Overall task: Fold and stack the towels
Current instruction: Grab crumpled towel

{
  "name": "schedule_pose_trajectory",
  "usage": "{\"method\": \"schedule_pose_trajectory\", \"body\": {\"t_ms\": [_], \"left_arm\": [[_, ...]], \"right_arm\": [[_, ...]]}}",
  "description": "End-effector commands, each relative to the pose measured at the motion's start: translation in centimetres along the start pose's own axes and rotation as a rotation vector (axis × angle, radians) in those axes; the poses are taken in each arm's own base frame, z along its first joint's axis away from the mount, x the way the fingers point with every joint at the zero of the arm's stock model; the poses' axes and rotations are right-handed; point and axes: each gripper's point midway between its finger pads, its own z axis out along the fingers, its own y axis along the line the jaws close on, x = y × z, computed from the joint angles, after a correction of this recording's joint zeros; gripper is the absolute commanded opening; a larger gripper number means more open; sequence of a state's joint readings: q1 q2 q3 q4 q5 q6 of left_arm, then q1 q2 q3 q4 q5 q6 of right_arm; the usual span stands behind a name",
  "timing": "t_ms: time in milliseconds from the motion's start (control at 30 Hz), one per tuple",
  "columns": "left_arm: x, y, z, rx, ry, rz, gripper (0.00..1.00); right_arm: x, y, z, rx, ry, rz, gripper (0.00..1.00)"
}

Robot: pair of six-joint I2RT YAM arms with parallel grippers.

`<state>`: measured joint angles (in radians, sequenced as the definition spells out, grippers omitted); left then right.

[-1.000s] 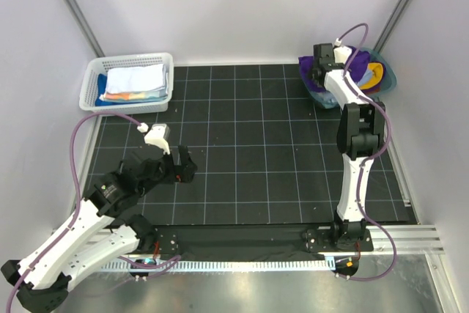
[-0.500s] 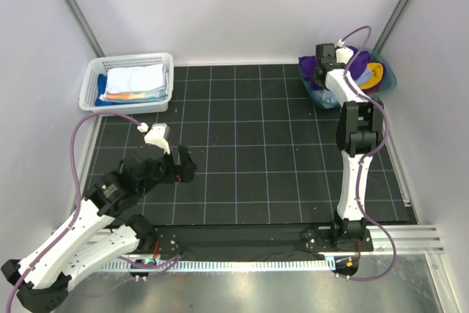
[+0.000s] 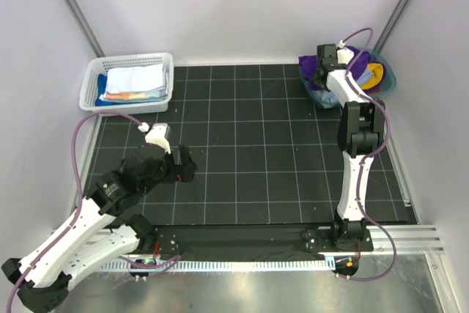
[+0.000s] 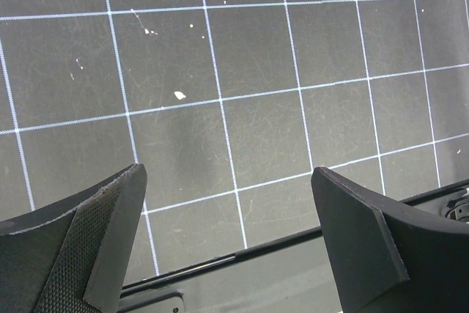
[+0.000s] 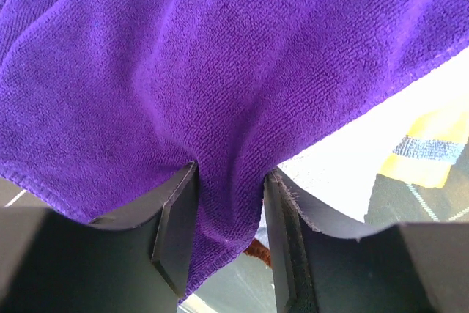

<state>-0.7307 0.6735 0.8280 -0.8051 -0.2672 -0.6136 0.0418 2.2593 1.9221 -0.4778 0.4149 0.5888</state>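
At one o'clock my right gripper (image 5: 229, 181) pinches a fold of the purple towel (image 5: 220, 71) in the teal tub (image 3: 388, 83), a yellow-orange towel (image 5: 432, 153) beside it; folded towels (image 3: 135, 82) lie in the white basket (image 3: 89, 87) at ten o'clock; my left gripper (image 4: 227, 174) gapes over the mat (image 4: 256, 71).

The surface (image 3: 249, 152) is a black mat ruled with a white grid, scuffed and dotted with a few small white specks (image 4: 179, 95). A white mesh basket (image 3: 94, 77) sits at its far left corner, overhanging the mat's edge. A teal tub (image 3: 389, 78) sits at the far right corner. Both arm bases are bolted along the near edge, well apart from basket and tub.
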Motion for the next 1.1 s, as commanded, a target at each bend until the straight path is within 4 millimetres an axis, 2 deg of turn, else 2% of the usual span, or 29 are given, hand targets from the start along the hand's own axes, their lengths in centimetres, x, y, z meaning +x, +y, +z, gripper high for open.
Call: {"method": "schedule_pose_trajectory", "body": {"t_ms": [0,100,167,233,333,467,733,1067], "left_arm": [[-0.6,0.0,0.1,-0.005,-0.026,-0.001,1.00],[-0.6,0.1,0.0,-0.005,-0.029,-0.001,1.00],[-0.6,0.1,0.0,-0.005,-0.030,-0.002,1.00],[-0.7,0.1,0.0,-0.005,-0.032,-0.004,0.99],[-0.7,0.1,-0.1,-0.005,-0.033,-0.003,1.00],[-0.7,0.1,-0.1,-0.006,-0.033,-0.004,1.00],[-0.7,0.1,-0.1,-0.004,-0.036,-0.005,1.00],[-0.7,0.1,-0.1,-0.005,-0.035,-0.006,1.00]], "right_arm": [[-3.8,1.1,-3.3,-0.069,-0.070,0.060,0.47],[-3.6,1.2,-3.5,-0.077,-0.056,0.059,0.48],[-3.6,1.1,-3.5,-0.075,-0.051,0.060,0.51],[-3.2,1.1,-3.4,-0.073,-0.041,0.057,0.59],[-2.9,0.9,-3.3,-0.069,-0.027,0.057,0.60],[-2.6,0.8,-3.5,-0.073,-0.021,0.064,0.54],[-2.4,0.3,-3.8,-0.068,-0.019,0.063,0.52],[-2.7,0.2,-4.4,-0.089,-0.017,0.083,0.42]]}}
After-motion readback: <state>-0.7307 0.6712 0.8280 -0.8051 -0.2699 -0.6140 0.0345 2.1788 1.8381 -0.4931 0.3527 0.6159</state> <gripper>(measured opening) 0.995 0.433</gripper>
